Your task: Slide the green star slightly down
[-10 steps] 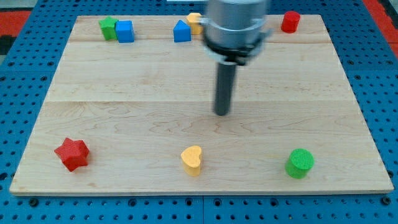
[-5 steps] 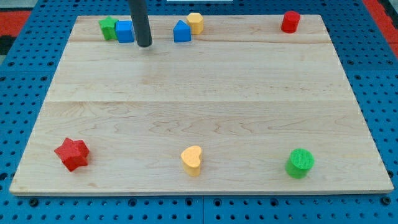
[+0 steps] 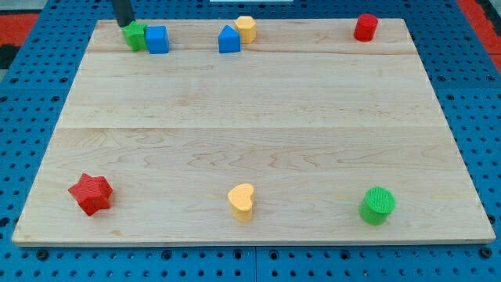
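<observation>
The green star [image 3: 136, 36] sits near the top left corner of the wooden board [image 3: 250, 133], touching a blue cube [image 3: 157, 39] on its right. My tip [image 3: 124, 24] is at the star's upper left edge, right against it or nearly so. The rod comes in from the view's top edge and only its lower end shows.
A blue house-shaped block [image 3: 228, 39] and a yellow block [image 3: 246, 29] stand together at the top middle. A red cylinder [image 3: 365, 27] is at the top right. A red star [image 3: 91, 193], a yellow heart [image 3: 242, 201] and a green cylinder [image 3: 378, 205] line the bottom.
My tip has moved from the board's middle up and to the left, past the blue cube, to the green star's upper left. No block has visibly moved.
</observation>
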Available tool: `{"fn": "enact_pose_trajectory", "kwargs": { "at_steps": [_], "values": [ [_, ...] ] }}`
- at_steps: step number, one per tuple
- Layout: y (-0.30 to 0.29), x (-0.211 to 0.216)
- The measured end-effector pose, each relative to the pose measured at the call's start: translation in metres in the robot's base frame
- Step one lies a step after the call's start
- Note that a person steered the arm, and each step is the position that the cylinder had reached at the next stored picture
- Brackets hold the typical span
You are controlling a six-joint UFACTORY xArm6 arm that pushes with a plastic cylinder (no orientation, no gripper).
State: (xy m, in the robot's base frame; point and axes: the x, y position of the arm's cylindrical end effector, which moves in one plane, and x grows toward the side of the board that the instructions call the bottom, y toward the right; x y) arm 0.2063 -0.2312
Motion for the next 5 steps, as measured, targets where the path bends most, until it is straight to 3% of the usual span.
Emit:
{"fn": "enact_pose_trajectory", "kwargs": {
  "at_steps": [1, 2, 4, 5],
  "values": [
    [0.002, 0.017],
    [-0.008, -0.015],
    [0.064, 0.006],
    [0.042, 0.015]
  ]
}}
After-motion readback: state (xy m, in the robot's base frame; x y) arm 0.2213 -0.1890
